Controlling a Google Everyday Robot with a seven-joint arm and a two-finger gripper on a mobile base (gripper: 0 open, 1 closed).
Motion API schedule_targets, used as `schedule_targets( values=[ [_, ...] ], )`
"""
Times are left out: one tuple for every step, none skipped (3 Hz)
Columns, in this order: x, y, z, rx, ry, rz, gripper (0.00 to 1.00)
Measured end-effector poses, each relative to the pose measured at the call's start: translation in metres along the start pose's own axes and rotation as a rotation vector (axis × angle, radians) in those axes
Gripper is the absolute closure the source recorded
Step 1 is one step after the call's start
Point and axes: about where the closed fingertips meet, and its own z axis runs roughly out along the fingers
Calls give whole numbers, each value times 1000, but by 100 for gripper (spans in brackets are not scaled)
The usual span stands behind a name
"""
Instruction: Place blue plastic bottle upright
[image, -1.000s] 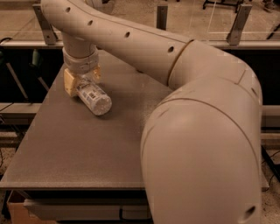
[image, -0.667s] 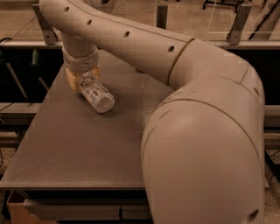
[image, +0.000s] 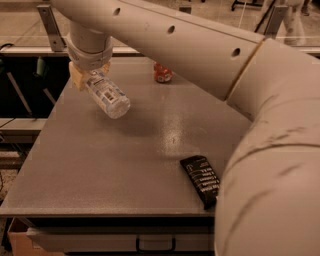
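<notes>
Fingers (image: 76, 80) of the gripper (image: 91, 79), over the desk's far left, are clamped on one end of the blue plastic bottle (image: 109, 96), holding it tilted above the desk (image: 100, 165). A red can (image: 162, 73) stands farther back. A black packet (image: 201, 180) lies near the front edge.

Nothing here is showing clearly enough to be read. The blue plastic bottle (image: 108, 95) is carrying a pale label with small dark print, too fine to make out. The gripper (image: 90, 80) is clasping it, tilted, above the far left of the surface (image: 100, 170). A black packet (image: 200, 180) lying near the front edge is bearing rows of light lettering, illegible. The red can (image: 162, 73) at the back is showing white markings, unreadable.
</notes>
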Motion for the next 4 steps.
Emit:
schedule_targets(
  values=[
    [-20, 10, -56, -60, -256, -149, 100],
    [-21, -7, -95, -125, -430, -167, 100],
    [-24, -19, -117, -233, -593, -151, 100],
    [7, -43, -125, -345, -675, -152, 100]
  ],
)
